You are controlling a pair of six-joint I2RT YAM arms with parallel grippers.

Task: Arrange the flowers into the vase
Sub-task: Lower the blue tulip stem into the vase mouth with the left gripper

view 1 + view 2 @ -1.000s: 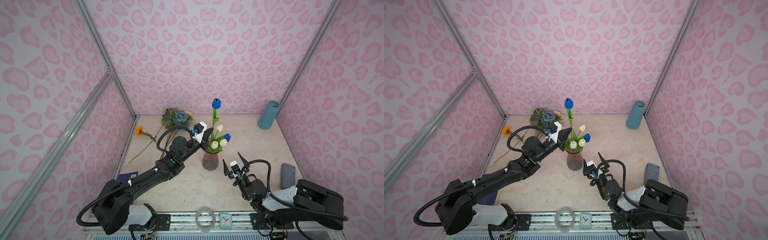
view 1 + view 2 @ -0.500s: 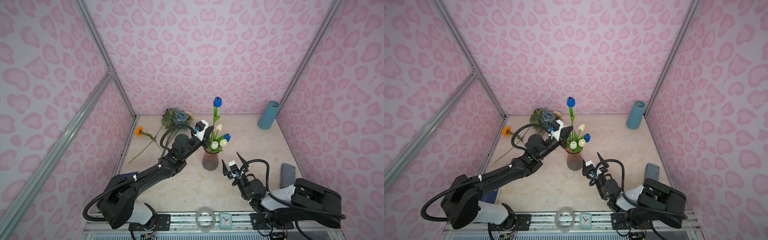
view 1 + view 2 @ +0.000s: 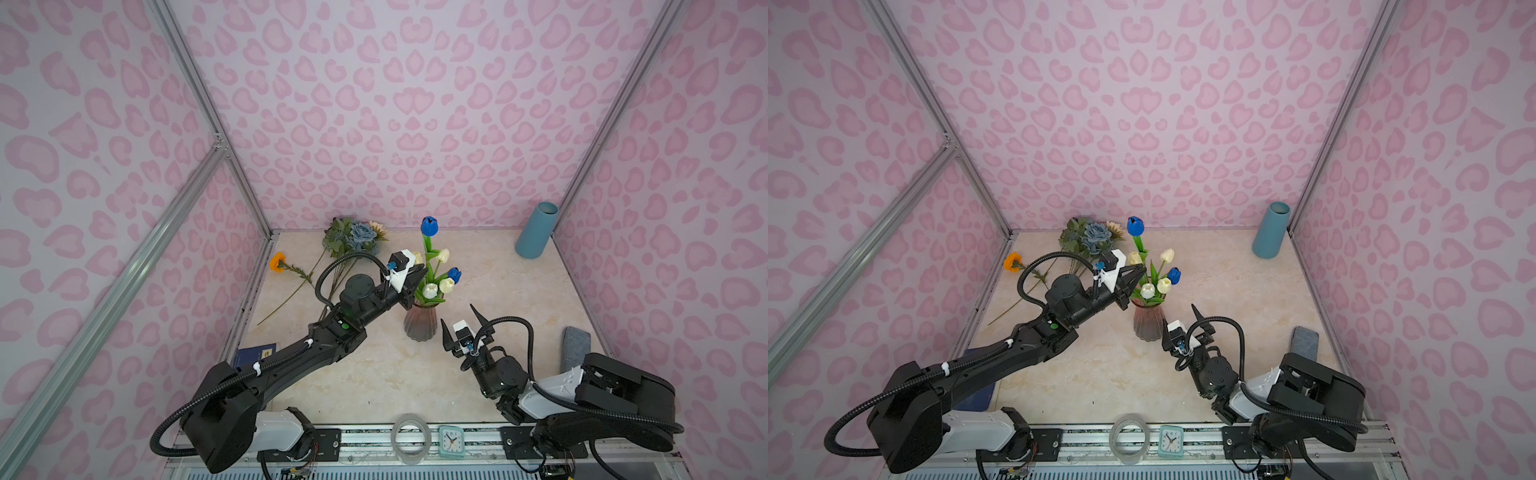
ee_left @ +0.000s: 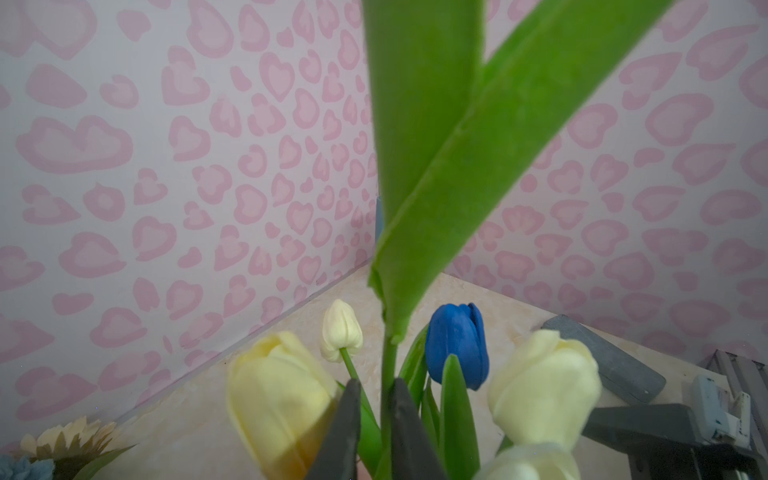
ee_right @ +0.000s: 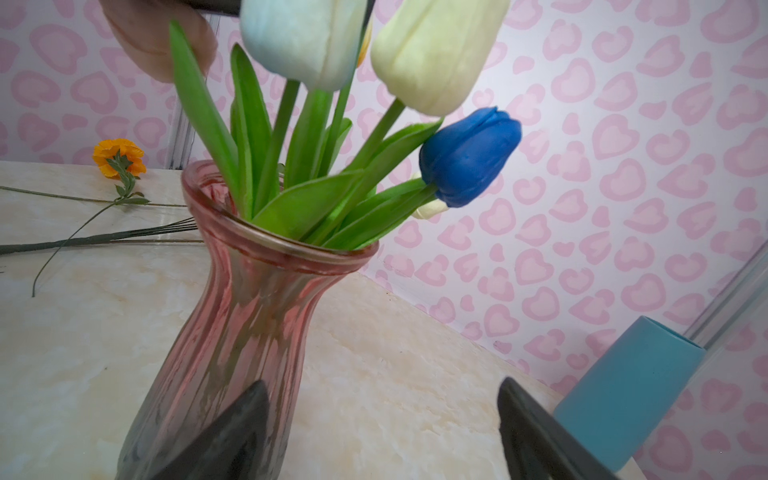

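Left wrist view: left end effector (image 4: pixel 376 382) almost closed, dark fingers (image 4: pixel 345 436) straddling the green stem of the tall blue tulip (image 4: pixel 388 361); pinching it or merely loose around it, cannot tell. Cream tulips (image 4: pixel 282 399) crowding in on either side of the fingers, small blue tulip (image 4: pixel 457 345) just beyond.

In both top views, left arm stretched long from the front rail across the desk (image 3: pixel 374 374), wrist raised, end effector level with the blooms just above the rim of the pink glass vase (image 3: pixel 420 326). Tall blue tulip upright in the vase, bloom well above the others.

Right arm folded low at the front right, right end effector (image 3: pixel 457 314) tilted up, spread wide, empty, just beside the vase's lower body.

Lying on the desk behind the left arm: orange bloom (image 3: pixel 277 262) and dusty-blue rose bunch (image 3: pixel 357 237), stems partly hidden by the arm. Teal cylinder (image 3: pixel 536 230) in the far right corner, grey block (image 3: pixel 575 349) at the right edge, both well apart from the vase.
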